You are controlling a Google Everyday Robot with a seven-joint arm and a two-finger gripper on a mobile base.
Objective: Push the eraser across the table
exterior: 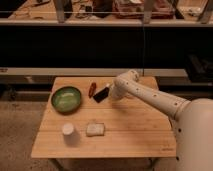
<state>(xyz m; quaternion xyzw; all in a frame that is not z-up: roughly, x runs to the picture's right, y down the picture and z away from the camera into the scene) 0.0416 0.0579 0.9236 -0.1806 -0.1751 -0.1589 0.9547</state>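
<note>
The eraser [101, 94] is a small flat black block lying at an angle on the far middle of the light wooden table [130, 125]. My gripper [110, 90] is a little above the tabletop, near the eraser's right end, at the end of the white arm that reaches in from the right. A dark red pepper-like thing [92, 89] lies just left of the eraser, close to it.
A green bowl [66, 98] stands on the left of the table. A white cup [68, 130] and a pale sponge-like block [95, 129] sit near the front edge. A dark counter and shelving run behind the table.
</note>
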